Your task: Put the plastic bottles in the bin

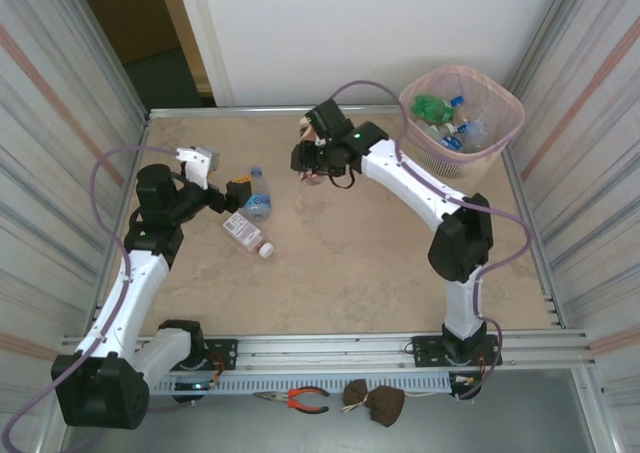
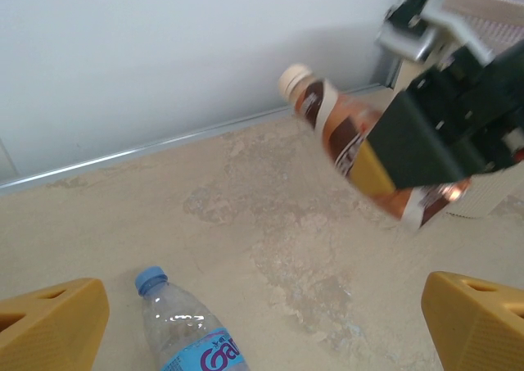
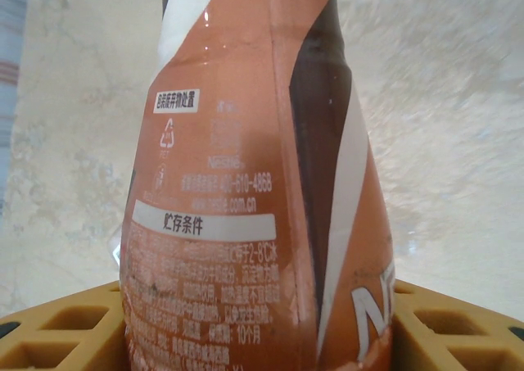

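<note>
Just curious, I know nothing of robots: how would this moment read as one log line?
right gripper: holds brown bottle off table | left gripper: open over clear bottle | bin: some bottles inside

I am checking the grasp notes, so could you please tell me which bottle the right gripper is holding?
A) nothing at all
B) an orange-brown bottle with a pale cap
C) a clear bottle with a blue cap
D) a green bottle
B: the right gripper has its yellow fingers pressed on both sides of the orange-brown bottle, which hangs tilted above the table in the left wrist view.
</note>
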Controlling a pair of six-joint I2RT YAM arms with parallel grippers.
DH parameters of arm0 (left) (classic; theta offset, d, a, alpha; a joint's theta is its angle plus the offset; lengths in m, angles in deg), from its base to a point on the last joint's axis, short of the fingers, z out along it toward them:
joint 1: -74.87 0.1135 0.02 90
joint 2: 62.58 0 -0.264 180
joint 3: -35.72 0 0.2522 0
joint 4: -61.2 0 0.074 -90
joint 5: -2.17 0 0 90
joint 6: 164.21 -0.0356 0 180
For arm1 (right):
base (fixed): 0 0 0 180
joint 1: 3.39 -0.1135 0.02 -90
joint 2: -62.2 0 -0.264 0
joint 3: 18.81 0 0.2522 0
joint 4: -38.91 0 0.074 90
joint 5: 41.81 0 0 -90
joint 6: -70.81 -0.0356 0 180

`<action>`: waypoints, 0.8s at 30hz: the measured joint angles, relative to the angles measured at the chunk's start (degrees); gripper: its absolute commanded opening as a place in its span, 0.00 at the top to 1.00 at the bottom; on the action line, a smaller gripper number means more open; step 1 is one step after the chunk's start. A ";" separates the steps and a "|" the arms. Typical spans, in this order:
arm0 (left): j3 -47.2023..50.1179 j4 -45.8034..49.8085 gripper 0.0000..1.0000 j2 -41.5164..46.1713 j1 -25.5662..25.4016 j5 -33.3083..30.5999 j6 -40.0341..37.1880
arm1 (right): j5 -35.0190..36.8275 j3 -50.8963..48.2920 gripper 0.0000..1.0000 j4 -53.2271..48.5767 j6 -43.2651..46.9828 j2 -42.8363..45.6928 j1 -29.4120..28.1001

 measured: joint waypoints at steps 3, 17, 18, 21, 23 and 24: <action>0.00 0.00 0.01 0.00 0.00 0.00 0.00 | 1.46 1.53 0.41 -1.90 2.60 1.88 1.64; 0.00 0.00 0.01 0.00 0.00 0.00 0.00 | 3.78 5.68 0.40 -6.16 14.88 12.52 15.58; 0.00 0.00 0.01 0.00 0.00 0.00 0.00 | 3.76 6.14 0.40 -6.23 15.78 13.22 17.00; 0.00 0.00 0.01 0.00 0.00 0.00 0.00 | 3.50 7.28 0.40 -6.34 18.01 14.71 21.27; 0.00 0.00 0.01 0.00 0.00 0.00 0.00 | 2.78 7.41 0.40 -6.40 19.56 15.47 24.20; 0.00 0.00 0.01 0.00 0.00 0.00 0.00 | 2.21 7.45 0.40 -6.51 20.46 15.69 25.64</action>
